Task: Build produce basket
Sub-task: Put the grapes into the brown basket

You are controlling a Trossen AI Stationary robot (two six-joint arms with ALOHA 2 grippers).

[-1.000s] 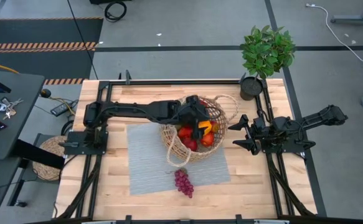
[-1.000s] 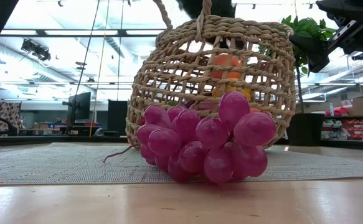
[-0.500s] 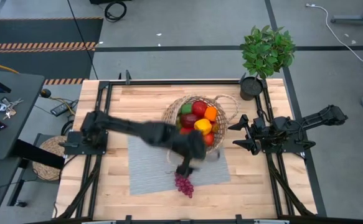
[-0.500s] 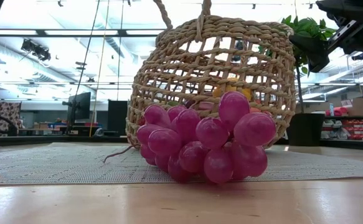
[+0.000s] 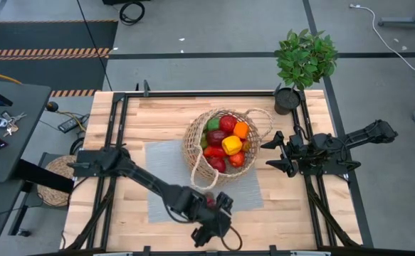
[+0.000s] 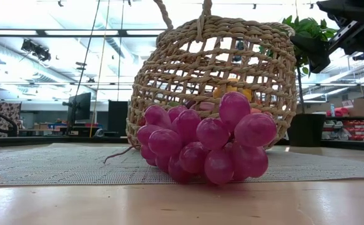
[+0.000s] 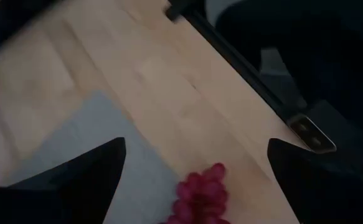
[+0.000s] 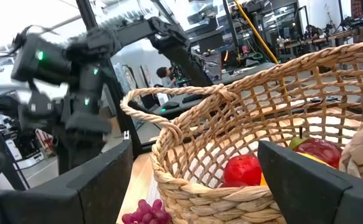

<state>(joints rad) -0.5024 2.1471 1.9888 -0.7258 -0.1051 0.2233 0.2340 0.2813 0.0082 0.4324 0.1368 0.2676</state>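
The wicker basket (image 5: 225,146) stands on a grey mat (image 5: 168,178) and holds produce: red apples, a yellow pepper (image 5: 231,145), an orange and a green piece. A bunch of purple grapes (image 6: 203,147) lies on the mat's near edge, in front of the basket. My left gripper (image 5: 208,233) hangs open above the grapes (image 7: 200,196), close to the table's near edge, with a finger to either side and clear of them. In the high view the left arm hides most of the bunch. My right gripper (image 5: 278,153) waits open just right of the basket (image 8: 231,162).
A potted plant (image 5: 303,60) stands at the table's far right corner. Black rails (image 5: 114,128) run along the table's left and right sides. Bare wood (image 5: 285,220) lies on the near side of the mat.
My left arm has swung out from over the basket toward the table's near edge, sinking slightly and rolling its wrist. It now hangs over the grapes, its fingers still open. The basket's produce is uncovered. Basket and grapes have stayed in place.
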